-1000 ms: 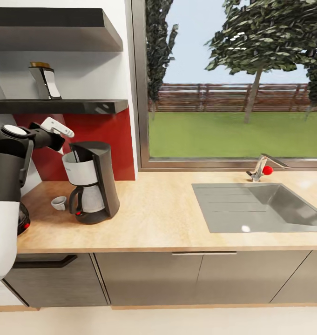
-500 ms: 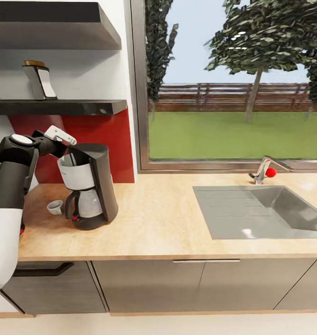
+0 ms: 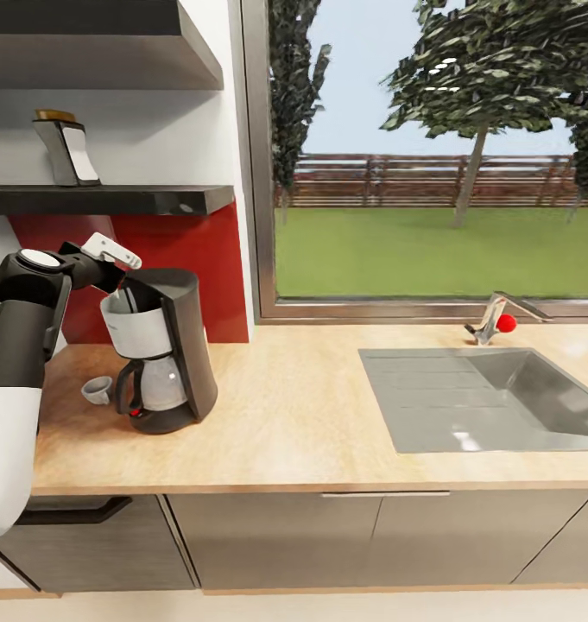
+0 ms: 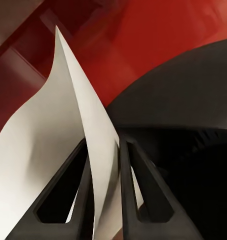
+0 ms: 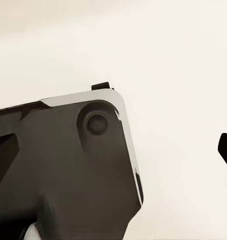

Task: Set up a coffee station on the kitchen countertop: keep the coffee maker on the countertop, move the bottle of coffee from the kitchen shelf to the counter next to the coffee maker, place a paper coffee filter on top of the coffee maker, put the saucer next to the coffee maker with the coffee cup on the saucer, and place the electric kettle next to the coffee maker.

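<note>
A paper filter (image 4: 53,150) is pinched in the left gripper (image 4: 106,200) above the coffee maker (image 3: 168,345); if released off-centre, it could be dropped onto the counter (image 3: 285,406).

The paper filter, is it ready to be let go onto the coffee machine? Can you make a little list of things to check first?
1. Left gripper holds the paper filter: ok, fingers pinch it.
2. Filter is over the coffee maker: ok, the gripper sits at its top edge.
3. Filter is sitting flat on top: cannot tell, it looks upright in the wrist view.
4. Coffee maker stands on the counter: ok.
5. Cup is on a saucer: not ok, it sits on the bare counter.
6. Coffee bottle is moved to the counter: not ok, it is on the shelf.
</note>
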Robot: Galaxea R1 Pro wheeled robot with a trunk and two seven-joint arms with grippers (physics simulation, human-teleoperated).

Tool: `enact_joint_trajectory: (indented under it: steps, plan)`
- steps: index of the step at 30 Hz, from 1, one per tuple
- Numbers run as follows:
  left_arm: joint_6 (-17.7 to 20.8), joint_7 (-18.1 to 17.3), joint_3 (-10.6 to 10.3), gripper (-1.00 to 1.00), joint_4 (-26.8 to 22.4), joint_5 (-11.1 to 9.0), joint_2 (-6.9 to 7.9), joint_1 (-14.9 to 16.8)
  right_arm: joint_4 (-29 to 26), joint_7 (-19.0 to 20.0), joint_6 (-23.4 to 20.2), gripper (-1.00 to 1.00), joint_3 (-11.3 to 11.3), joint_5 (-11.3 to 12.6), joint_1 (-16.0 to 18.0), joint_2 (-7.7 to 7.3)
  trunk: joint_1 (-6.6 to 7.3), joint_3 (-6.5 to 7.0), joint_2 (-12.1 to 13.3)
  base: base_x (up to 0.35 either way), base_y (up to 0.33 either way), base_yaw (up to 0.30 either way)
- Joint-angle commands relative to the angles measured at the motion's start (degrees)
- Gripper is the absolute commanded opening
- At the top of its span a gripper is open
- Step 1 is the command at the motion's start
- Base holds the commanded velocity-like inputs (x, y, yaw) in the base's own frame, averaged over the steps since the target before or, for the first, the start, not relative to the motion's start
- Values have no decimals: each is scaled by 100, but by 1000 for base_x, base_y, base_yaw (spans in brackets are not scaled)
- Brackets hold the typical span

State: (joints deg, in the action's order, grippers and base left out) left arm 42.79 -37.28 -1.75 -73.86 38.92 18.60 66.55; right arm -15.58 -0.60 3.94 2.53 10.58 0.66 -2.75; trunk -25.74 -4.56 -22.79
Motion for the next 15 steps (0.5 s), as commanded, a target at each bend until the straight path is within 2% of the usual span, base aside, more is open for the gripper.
enact_joint_trajectory:
  steps: [1,10,15]
  plan:
    - [1,-61,-9,-100,-6,74,4,7,2,-1,19,100,1,49,4,1,-4,-13,-13,33,0,0]
    - [1,-49,-3,-100,3,72,3,-169,2,-1,19,100,0,49,4,2,-4,-13,-13,12,0,0]
    - [1,158,-1,-100,7,60,3,-197,2,-1,19,100,-3,50,4,2,-4,-13,-13,104,0,0]
